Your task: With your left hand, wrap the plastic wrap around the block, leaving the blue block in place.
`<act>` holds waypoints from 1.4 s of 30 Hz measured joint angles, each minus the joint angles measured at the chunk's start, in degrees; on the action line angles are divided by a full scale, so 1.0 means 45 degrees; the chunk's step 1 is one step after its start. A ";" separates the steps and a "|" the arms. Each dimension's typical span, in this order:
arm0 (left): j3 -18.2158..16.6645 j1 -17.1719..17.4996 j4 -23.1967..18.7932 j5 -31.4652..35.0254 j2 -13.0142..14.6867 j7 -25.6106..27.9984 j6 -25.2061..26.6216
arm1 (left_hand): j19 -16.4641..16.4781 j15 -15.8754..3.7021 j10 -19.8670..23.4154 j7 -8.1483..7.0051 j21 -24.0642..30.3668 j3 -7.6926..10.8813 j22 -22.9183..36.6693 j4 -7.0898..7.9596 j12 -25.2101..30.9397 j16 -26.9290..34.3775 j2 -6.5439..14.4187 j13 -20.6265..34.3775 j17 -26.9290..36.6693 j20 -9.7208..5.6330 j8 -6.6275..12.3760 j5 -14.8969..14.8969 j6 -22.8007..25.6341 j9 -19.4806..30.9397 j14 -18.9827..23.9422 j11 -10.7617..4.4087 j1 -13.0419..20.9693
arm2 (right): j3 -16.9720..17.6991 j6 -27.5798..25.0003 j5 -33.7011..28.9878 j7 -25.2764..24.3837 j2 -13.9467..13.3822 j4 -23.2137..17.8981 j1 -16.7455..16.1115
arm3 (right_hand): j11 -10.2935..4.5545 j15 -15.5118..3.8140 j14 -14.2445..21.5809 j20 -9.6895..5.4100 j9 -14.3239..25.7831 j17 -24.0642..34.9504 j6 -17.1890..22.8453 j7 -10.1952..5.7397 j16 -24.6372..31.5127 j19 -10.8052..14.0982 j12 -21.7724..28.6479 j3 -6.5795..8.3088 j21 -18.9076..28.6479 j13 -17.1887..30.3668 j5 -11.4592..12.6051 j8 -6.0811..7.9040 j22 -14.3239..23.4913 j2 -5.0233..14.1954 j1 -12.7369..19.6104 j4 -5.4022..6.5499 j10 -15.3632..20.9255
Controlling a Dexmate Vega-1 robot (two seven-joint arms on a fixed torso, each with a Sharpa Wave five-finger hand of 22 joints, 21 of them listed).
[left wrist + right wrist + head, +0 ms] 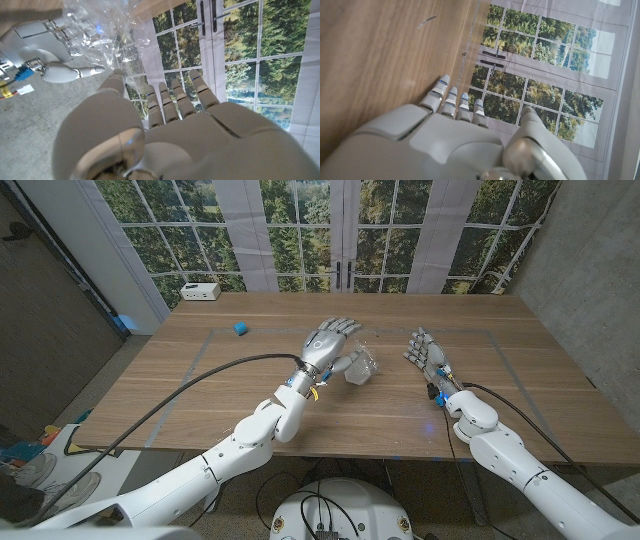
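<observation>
At mid-table the left hand [330, 340], fingers spread, touched the plastic wrap [362, 366]; right hand [424, 350] open; a careless drag could pull the wrap loose.

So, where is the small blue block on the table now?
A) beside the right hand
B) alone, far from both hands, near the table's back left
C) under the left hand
B: the head view shows the blue block alone on the table, well away from the left hand at the plastic wrap.

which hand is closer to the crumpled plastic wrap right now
Left. The left hand is right beside the plastic wrap, its fingers at the wrap's edge. The right hand stands apart on the wrap's other side, bare table between them.
</observation>
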 measured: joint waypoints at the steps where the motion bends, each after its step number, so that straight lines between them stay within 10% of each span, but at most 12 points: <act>1: 0.0000 0.0000 0.0000 -0.0018 0.0000 0.0037 -0.0010 | -0.0019 0.0000 -0.0008 0.0019 0.0000 0.0003 0.0001 0.0003 0.0000 0.0000 0.0034 0.0000 0.0000 -0.0019 0.0000 0.0000 -0.0019 0.0000 0.0000 0.0009 -0.0034 | 0.0000 0.0000 0.0000 0.0000 0.0000 0.0002 -0.0001 | 0.0000 0.0000 0.0000 0.0000 0.0000 0.0000 0.0000 0.0000 0.0000 0.0000 0.0000 0.0000 0.0000 0.0000 0.0000 0.0000 0.0000 0.0000 0.0000 0.0000 0.0000; 22: -0.0718 0.1090 -0.1071 -0.0475 0.0827 0.0574 -0.0139 | -0.0150 -0.0118 0.0278 0.0039 0.0000 -0.0133 0.0064 -0.0277 0.0176 0.0001 -0.0343 -0.0157 -0.0060 -0.0023 0.0062 0.0000 -0.0060 -0.0239 -0.0014 -0.0191 -0.0529 | 0.0064 0.0092 0.0007 -0.0066 -0.0051 -0.0188 -0.0205 | 0.0000 0.0000 0.0000 0.0000 0.0001 0.0000 0.0000 0.0000 0.0000 0.0000 0.0000 0.0000 0.0000 0.0000 0.0000 0.0000 0.0000 0.0000 0.0000 0.0000 0.0000; 42: -0.1132 0.3034 -0.4317 0.2916 0.1653 -0.3412 0.4661 | -0.0938 0.1031 -0.0659 0.0468 -0.0308 -0.0773 0.0061 -0.0239 0.0088 -0.0142 -0.1109 0.0039 -0.0060 0.0484 0.0546 -0.0140 0.1224 0.0136 -0.1397 0.0204 -0.1712 | 0.0063 0.0144 -0.0113 -0.0112 -0.0155 -0.0529 -0.0423 | 0.0000 0.0000 0.0000 0.0000 0.0002 0.0001 0.0000 0.0000 0.0000 0.0000 0.0000 0.0000 0.0000 0.0000 0.0000 0.0000 0.0000 0.0000 0.0000 0.0000 0.0000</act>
